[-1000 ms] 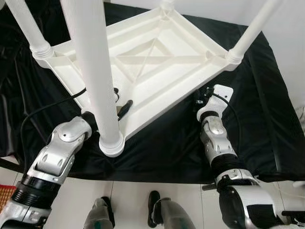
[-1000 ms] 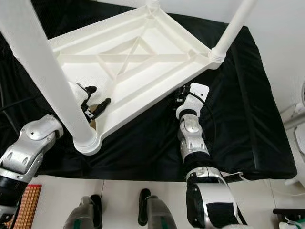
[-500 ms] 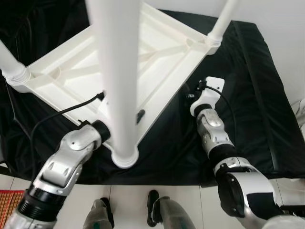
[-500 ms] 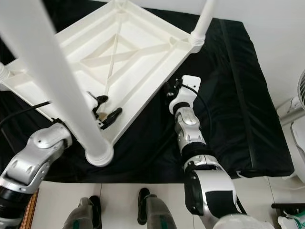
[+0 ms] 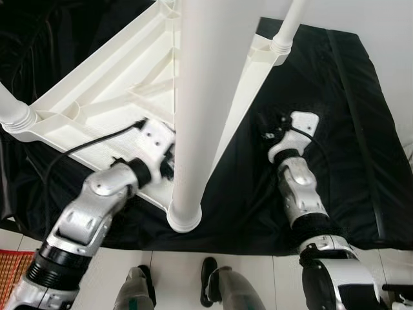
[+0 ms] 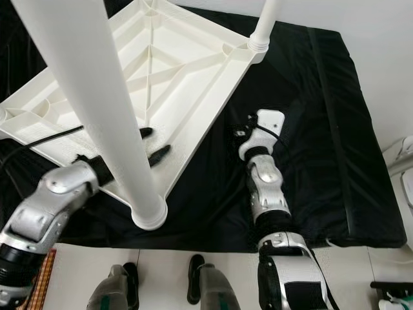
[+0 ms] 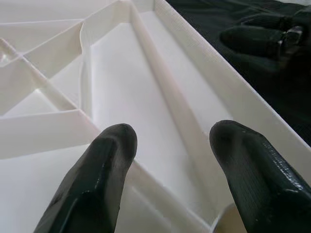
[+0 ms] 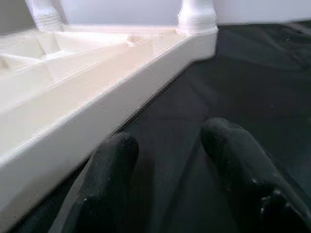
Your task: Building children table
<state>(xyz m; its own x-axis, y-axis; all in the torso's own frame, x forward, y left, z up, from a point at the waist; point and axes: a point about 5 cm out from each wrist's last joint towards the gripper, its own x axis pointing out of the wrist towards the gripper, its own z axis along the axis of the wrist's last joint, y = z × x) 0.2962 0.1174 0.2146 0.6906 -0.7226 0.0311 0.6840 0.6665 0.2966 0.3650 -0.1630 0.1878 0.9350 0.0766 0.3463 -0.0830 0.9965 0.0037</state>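
Observation:
The white plastic children's table (image 5: 110,97) lies upside down on a black cloth (image 5: 348,129), its legs pointing up. The nearest leg (image 5: 200,110) rises straight toward the camera from the near corner. Other legs stand at the far right corner (image 5: 287,26) and the left corner (image 5: 13,110). My left gripper (image 6: 155,143) is open inside the ribbed underside, just behind the near leg; its fingers (image 7: 109,160) hover over a rib with nothing held. My right gripper (image 8: 170,138) is open low over the cloth beside the table's right rim (image 8: 112,111), apart from it.
The cloth-covered pad ends at a white tiled floor (image 5: 258,271) by my feet. A woven mat (image 5: 10,274) lies at the lower left. A fan (image 6: 403,152) stands off the pad's right side. A black cable (image 5: 84,145) runs to the left wrist.
The table has turned on the cloth, its near corner swinging right and its right rim drawing away from the right gripper. The left gripper has stayed inside the frame and moved with it.

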